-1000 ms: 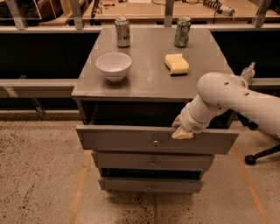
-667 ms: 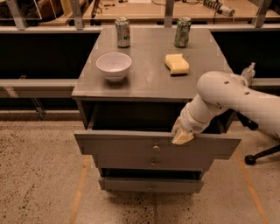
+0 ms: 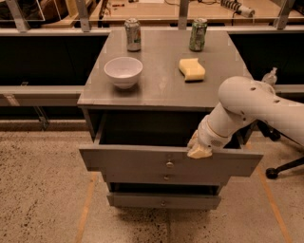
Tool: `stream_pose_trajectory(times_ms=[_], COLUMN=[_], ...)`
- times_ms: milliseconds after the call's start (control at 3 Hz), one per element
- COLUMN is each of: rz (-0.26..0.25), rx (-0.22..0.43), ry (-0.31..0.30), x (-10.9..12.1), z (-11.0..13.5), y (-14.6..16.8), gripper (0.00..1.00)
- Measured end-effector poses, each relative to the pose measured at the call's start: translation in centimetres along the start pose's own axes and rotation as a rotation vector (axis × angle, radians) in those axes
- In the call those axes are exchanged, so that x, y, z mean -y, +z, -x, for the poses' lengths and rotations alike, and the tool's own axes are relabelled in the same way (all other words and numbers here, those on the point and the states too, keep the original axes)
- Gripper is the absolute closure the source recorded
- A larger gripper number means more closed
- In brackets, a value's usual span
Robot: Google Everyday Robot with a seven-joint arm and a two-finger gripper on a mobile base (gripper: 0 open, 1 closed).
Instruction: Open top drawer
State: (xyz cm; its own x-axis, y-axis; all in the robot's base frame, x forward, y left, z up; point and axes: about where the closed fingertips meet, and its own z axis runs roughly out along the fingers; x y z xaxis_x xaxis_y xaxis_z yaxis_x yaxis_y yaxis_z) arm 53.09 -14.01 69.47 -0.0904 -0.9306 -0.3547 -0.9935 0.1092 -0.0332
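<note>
Here, grey top drawer (image 3: 128, 162) open, round knob (image 3: 169, 164), end effector (image 3: 199, 151) on rim.

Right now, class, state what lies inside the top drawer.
Inside the top drawer only darkness shows; the front panel hides its floor. The end effector sits at its front rim.

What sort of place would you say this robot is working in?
Probably a lab or workshop: a cluttered workbench behind, taped lines on the speckled floor, an office-chair base at right. The pincer rests at the upper edge of the open top drawer.
</note>
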Motion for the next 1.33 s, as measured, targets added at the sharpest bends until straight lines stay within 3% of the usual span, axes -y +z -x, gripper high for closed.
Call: stream_pose_trajectory(times_ms=[333, 667, 1000, 1333], rz=[0.008, 0.059, 0.080, 0.069], rx=[0.003, 0.023, 0.035, 0.034], ry=[0.008, 0.051, 0.082, 0.088], x=[-0.3, -2.1, -3.1, -2.9], z=[0.0, 0.4, 0.5, 0.3], y=[-0.1, -1.1, -2.3, -2.9], gripper=[0.39, 0.16, 0.00, 0.15])
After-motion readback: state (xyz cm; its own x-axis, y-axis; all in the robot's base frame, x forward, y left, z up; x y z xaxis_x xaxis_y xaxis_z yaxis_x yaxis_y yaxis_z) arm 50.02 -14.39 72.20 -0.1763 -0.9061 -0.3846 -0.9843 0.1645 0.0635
